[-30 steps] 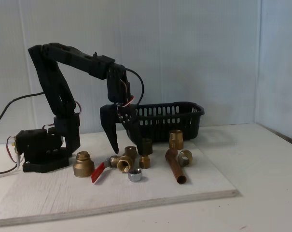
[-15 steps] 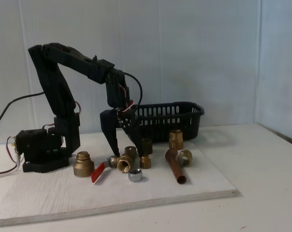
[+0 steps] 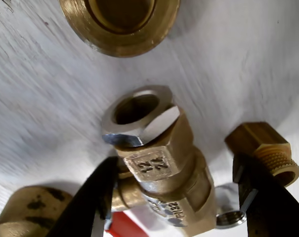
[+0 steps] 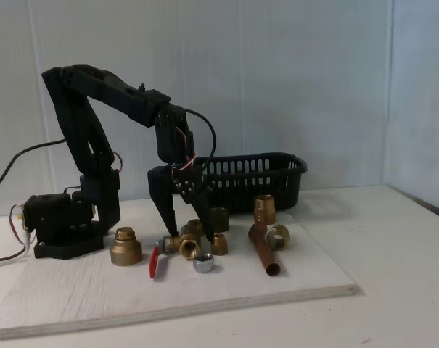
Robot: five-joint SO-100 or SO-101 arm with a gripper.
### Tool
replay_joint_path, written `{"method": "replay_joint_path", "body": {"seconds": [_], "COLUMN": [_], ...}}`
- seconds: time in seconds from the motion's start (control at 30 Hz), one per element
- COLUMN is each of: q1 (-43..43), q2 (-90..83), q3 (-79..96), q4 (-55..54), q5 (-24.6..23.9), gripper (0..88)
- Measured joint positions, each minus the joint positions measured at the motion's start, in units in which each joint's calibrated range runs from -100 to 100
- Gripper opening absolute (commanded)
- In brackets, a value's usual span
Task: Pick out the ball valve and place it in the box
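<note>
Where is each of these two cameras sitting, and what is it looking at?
Wrist view: rides on the arm, looking down at the ball valve between the two black fingers of the gripper.
Fixed view: stands at the table's side, looking level across the board at the whole arm, the gripper, the fittings and the box.
Both show the ball valve flanked by the open gripper.

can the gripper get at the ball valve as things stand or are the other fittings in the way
Probably yes. The open gripper already straddles the ball valve, one finger on each side of the brass body. A knurled brass fitting sits close by the right finger in the wrist view but not between the fingers.
</note>
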Motion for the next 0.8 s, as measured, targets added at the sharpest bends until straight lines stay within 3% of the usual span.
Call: {"method": "replay_joint_path", "body": {"seconds": [0.8], "q1": [0.22], "q2": [-0.42], "q3": [6.35], "q4": [-8.0], "q5": [-0.88], "gripper": [24.8]}}
